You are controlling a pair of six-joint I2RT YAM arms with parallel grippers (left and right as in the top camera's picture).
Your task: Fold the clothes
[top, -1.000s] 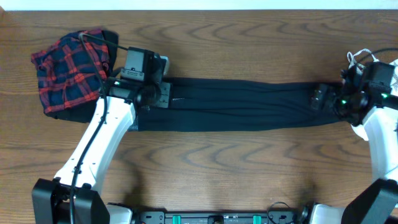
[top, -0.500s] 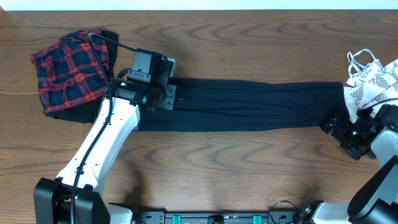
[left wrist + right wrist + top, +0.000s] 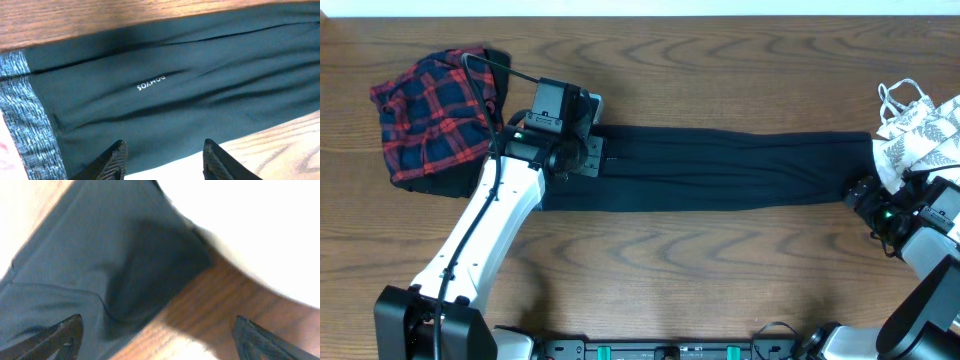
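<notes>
Long black leggings (image 3: 720,170) lie stretched left to right across the table. Their grey waistband (image 3: 25,120) is at the left end. My left gripper (image 3: 582,155) hovers over that end, open, with nothing between its fingers (image 3: 112,160); in the left wrist view the left gripper (image 3: 165,157) stands above the printed logo area. My right gripper (image 3: 862,194) is at the front corner of the ankle end (image 3: 100,255), jaws wide open over cloth edge and wood, in the right wrist view too (image 3: 165,337). A red-navy plaid piece (image 3: 430,115) lies far left. A white leaf-print top (image 3: 920,135) lies far right.
The brown wooden table (image 3: 700,270) runs past the leggings front and back. The plaid piece sits close behind my left arm (image 3: 490,220). The white top borders the leggings' right end, just behind my right gripper.
My right gripper has drawn back from over the leggings' end toward the table's front right, uncovering the white top. My left gripper shifted slightly right, then held still.
</notes>
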